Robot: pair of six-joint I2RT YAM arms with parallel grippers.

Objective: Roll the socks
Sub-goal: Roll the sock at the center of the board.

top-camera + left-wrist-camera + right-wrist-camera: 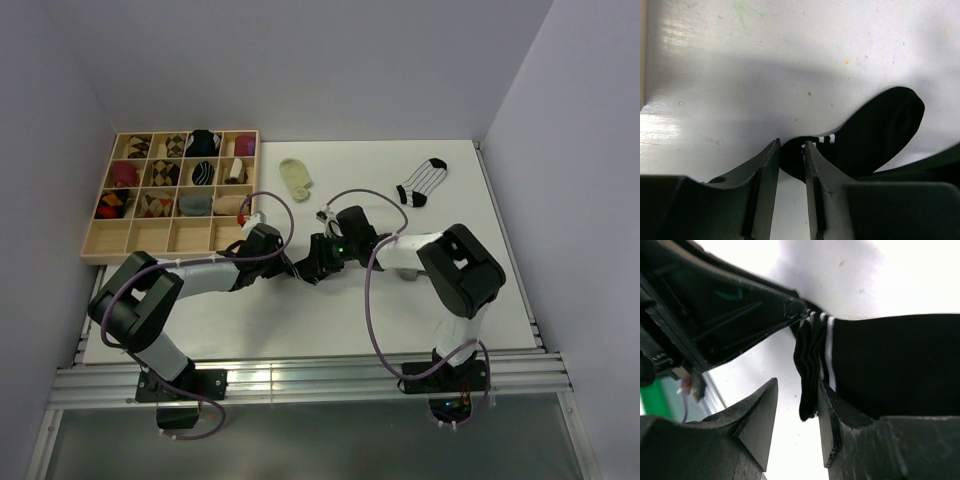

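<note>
Both arms met at the middle of the white table [480, 290] in the top view, tips nearly touching. The black sock [880, 125] lay flat on the table between them, mostly hidden under the grippers from above.

Left gripper [791, 150]: jaws narrow and pinched onto the sock's edge. In the left wrist view the black fabric filled the gap from one fingertip to the other, low in the frame at centre. The rest of the sock ran up and to the right from there as a rounded lobe. The white bands [827, 139] showed just right of the fingertips.

Right gripper [798, 385]: jaws parted, holding nothing. In the right wrist view the bunched, folded cuff of the black sock hung in the gap against the frame-right finger [832, 410]. Bare table showed between the cuff and the frame-left finger. The sock body filled the right half of that frame. The tip of the left gripper came in from the upper left and touched the cuff near the bands.

Other socks in the top view:
- The cream sock [295, 178] lay flat just above centre.
- The striped sock [423, 182] lay flat in the upper right of the table, well apart from the grippers.

A wooden tray [100, 245] sat at the upper left of the table. Its upper rows of compartments held rolled socks.
</note>
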